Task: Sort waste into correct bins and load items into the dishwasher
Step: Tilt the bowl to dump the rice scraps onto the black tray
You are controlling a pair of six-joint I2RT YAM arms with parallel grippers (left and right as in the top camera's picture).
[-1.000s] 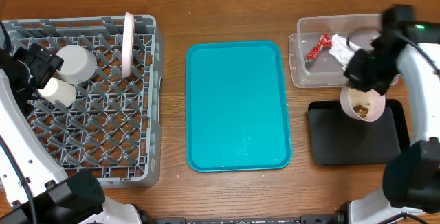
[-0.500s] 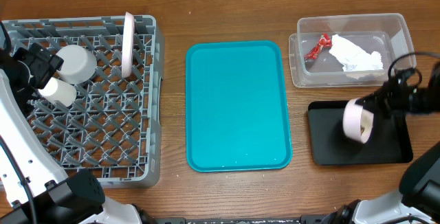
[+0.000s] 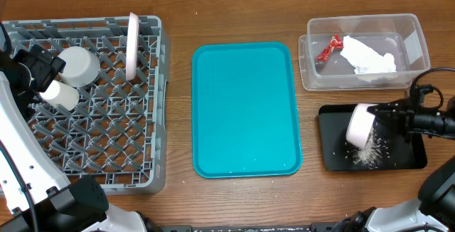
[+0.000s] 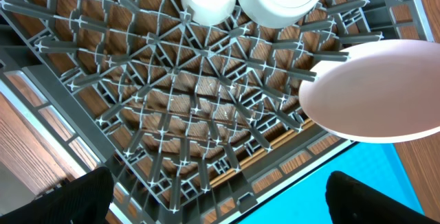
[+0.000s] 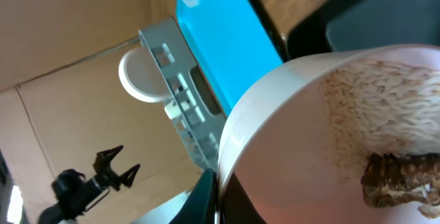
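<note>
From above, the right gripper (image 3: 384, 112) sits over the black tray (image 3: 334, 157) at the near right, pinching the rim of a tipped bowl (image 3: 359, 125) that lies on its side with its mouth facing right and down at the tray. Loose rice grains (image 3: 370, 155) are scattered on the tray just below the bowl's mouth. Only the right wrist view looks into the bowl: rice is stuck to its inner wall and a brown food lump (image 5: 399, 183) sits low inside it. One dark finger (image 5: 206, 196) shows against the outside of the rim.

Beyond the black tray, the clear tub (image 3: 419, 36) holds the red wrapper (image 3: 327, 49) on its left side and the white napkin (image 3: 370, 58) to the right of it. The teal tray (image 3: 245, 107) lies in the middle of the table.

At the far left, the grey rack (image 3: 106, 146) carries a plate (image 3: 133, 45) standing on edge near its far wall, with a racked bowl (image 3: 78, 65) and a cup (image 3: 60, 95) side by side to the plate's left. The left wrist view shows the left gripper (image 4: 216, 193) above the rack's lattice with its fingers (image 4: 75, 196) spread wide and nothing between them. The overhead view does not show that spread.
</note>
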